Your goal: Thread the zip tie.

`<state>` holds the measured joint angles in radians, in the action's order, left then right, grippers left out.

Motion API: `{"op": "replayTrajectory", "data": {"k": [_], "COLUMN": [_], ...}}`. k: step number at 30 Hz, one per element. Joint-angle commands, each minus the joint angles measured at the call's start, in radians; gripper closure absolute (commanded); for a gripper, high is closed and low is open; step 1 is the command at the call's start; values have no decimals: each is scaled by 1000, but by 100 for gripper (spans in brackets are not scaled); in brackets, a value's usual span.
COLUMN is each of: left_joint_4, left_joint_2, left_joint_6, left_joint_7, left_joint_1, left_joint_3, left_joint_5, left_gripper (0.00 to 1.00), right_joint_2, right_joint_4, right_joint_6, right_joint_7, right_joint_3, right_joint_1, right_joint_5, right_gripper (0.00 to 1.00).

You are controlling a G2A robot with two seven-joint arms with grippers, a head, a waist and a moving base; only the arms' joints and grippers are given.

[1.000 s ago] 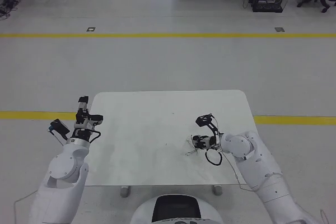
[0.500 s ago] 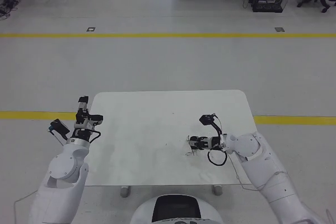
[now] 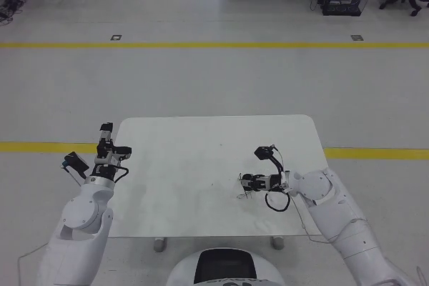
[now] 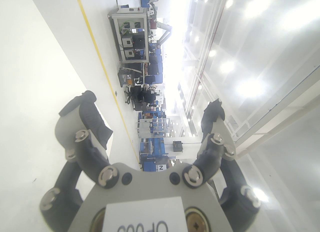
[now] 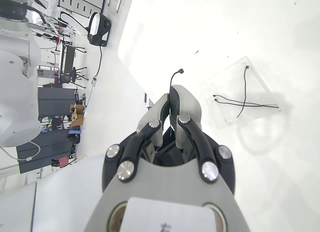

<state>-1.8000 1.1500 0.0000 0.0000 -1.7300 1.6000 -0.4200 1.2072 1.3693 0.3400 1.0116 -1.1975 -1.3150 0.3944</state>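
Note:
My right gripper (image 5: 170, 93) is shut on a thin black zip tie (image 5: 180, 70), whose small square head sticks out past the fingertips above the white table (image 3: 200, 157). In the top view this gripper (image 3: 244, 181) is low over the table's right half. Beside it lies a clear flat tray (image 5: 260, 80) holding three more black zip ties (image 5: 260, 105), one crossing the other two. My left gripper (image 4: 151, 103) is open and holds nothing; it points up and away toward the room. In the top view it (image 3: 114, 141) stands at the table's left edge.
The table's near edge and corner run close to my right gripper in the right wrist view. A few small dark specks (image 5: 196, 52) dot the table top. Yellow floor lines (image 3: 214, 45) run beyond the table.
My right arm's wrist shifted slightly toward the table's right side with the zip tie held, then stayed still. The left arm has not moved.

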Motion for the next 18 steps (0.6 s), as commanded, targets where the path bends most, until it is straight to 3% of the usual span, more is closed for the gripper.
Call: {"op": "replayTrajectory", "data": {"k": [1,9,18], "left_joint_4": [0,0,0], "left_joint_2": [0,0,0], "left_joint_6": [0,0,0], "left_joint_7": [0,0,0], "left_joint_1": [0,0,0], "left_joint_3": [0,0,0], "left_joint_5": [0,0,0], "left_gripper": [0,0,0], "right_joint_2": [0,-2,-53], "right_joint_4": [0,-2,73], "right_joint_6": [0,0,0], "right_joint_7": [0,-27,-20], "right_joint_3": [0,-7,-96], "right_joint_1": [0,-10,-116], "right_joint_5": [0,-8,-198], "right_gripper": [100,100,100]}}
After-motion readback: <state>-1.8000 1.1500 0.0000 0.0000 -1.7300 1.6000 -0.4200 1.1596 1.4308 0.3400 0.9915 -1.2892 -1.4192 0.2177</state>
